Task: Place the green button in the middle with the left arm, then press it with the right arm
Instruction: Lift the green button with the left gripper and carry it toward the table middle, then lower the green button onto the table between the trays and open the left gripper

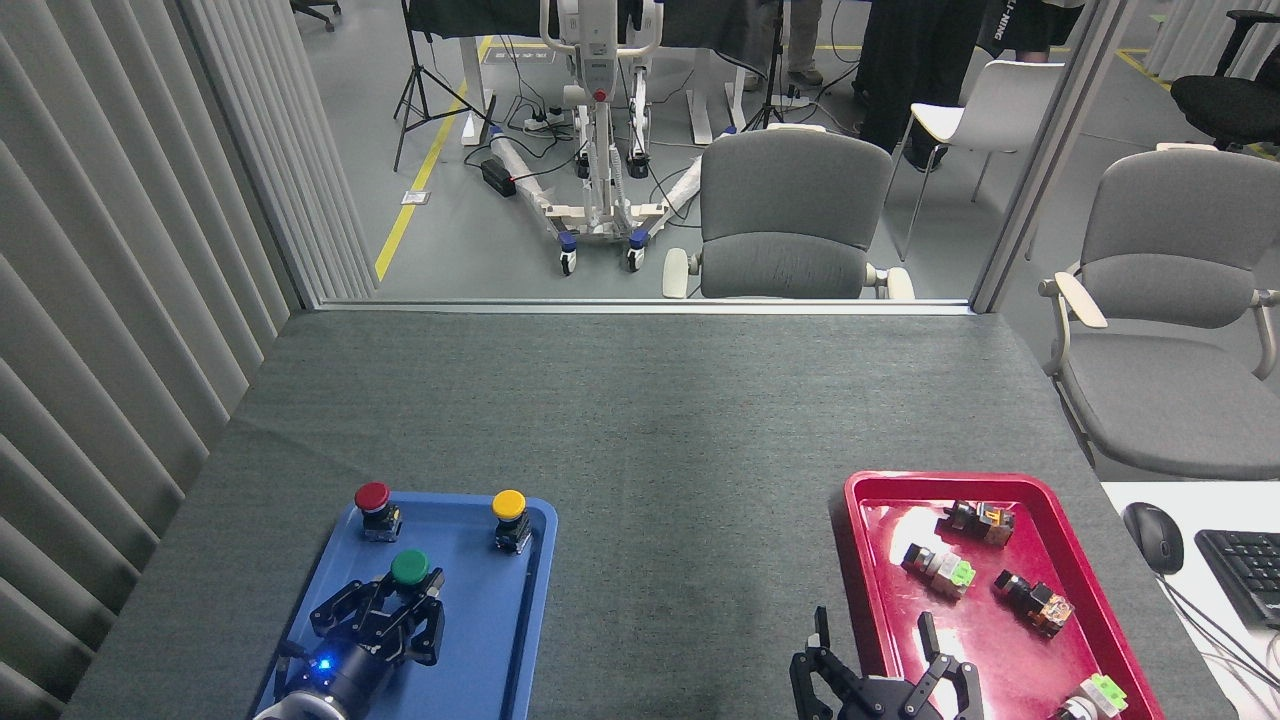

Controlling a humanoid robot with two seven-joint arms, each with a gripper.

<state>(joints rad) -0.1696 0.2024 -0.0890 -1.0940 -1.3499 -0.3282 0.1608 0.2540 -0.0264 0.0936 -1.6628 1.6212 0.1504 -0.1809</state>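
My left hand (385, 612) – blue light lit – sits over the near part of the blue tray (520, 600), fingers (345, 605) closed in round the black body of the green button (409, 567), pinching it; only the green cap shows above them. Can't tell if the button's base touches the tray or is lifted. Red button (372, 497) at the tray's far-left corner, yellow button (508, 504) at far-right, both upright & apart from my hand. The middle (690, 560) of the counter, dark grey felt btw the trays, is bare. Right hand (880, 655) at the bottom edge, fingers spread wide, holding nothing – it overlaps the near-left rim of the red tray (855, 520). In that tray lie loose switch parts (940, 570), scattered, well apart from each other.
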